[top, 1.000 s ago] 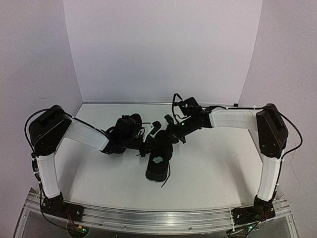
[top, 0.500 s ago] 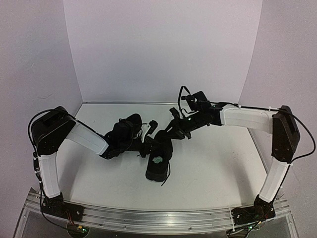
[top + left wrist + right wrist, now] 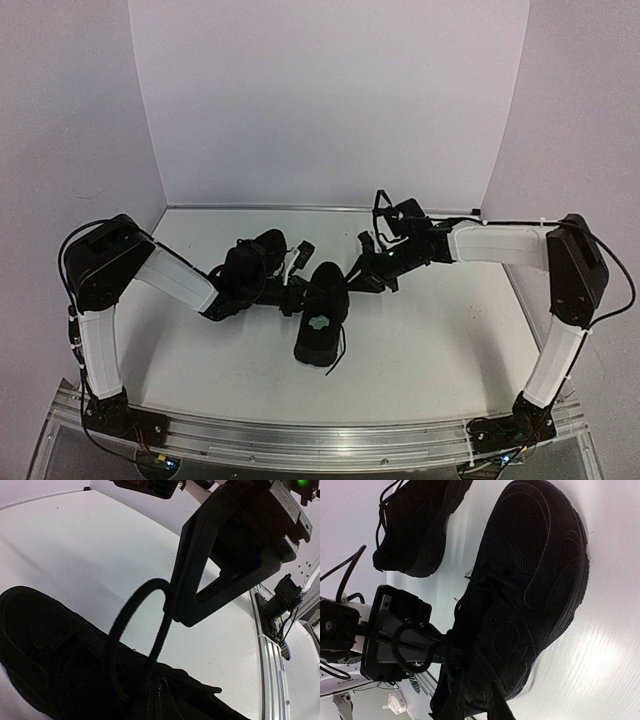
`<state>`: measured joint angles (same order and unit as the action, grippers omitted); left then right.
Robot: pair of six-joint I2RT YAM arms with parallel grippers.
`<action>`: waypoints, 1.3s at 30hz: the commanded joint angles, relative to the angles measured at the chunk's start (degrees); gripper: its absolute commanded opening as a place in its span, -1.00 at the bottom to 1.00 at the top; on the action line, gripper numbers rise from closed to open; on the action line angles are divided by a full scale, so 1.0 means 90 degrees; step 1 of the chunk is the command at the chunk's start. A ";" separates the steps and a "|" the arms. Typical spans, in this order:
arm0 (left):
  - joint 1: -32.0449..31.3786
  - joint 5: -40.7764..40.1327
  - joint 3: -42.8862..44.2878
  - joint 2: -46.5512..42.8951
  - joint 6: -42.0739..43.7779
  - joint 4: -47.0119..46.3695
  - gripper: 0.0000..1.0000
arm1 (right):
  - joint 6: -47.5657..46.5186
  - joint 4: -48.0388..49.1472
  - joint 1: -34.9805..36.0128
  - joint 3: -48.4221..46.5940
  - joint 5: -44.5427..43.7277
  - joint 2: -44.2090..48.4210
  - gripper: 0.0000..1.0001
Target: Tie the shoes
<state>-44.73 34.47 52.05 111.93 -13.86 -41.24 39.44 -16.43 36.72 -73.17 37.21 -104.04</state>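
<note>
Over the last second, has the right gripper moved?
Yes. The right gripper pulled back rightward, away from the front shoe, toward the right wall.

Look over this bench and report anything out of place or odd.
A lace end trails loose from the near shoe onto the table, and a lace loop stands up off that shoe, pinched in the left gripper. The second shoe lies at an angle to it. Nothing looks spilled or damaged.
</note>
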 commanded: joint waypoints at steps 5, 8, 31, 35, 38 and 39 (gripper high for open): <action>-0.0041 0.0700 -0.0011 0.0137 -0.0384 -0.0698 -1.00 | 0.0061 0.0452 0.0177 -0.0258 0.0025 -0.0448 -0.71; -0.0031 0.0724 -0.0011 0.0151 -0.0374 -0.0773 -1.00 | 0.0080 0.0514 0.0244 -0.0386 0.0034 -0.0622 -0.71; 0.0107 0.0875 0.0124 0.0461 -0.0558 -0.0740 -1.00 | 0.0390 0.0683 0.0505 -0.0780 0.0237 -0.0692 -0.49; 0.0116 0.0904 0.0197 0.0526 -0.0673 -0.0942 -1.00 | 0.0411 0.0683 0.0579 -0.0748 0.0256 -0.0829 -0.52; 0.0116 0.0934 0.0240 0.0567 -0.0749 -0.1090 -1.00 | 0.0437 0.0683 0.0624 -0.0747 0.0273 -0.0949 -0.53; 0.0118 0.0929 0.0242 0.0579 -0.0773 -0.1145 -1.00 | 0.0448 0.0683 0.0639 -0.0745 0.0278 -0.0983 -0.53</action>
<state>-43.62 41.98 52.16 115.67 -19.48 -48.74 42.72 -11.64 40.75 -78.04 37.59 -111.26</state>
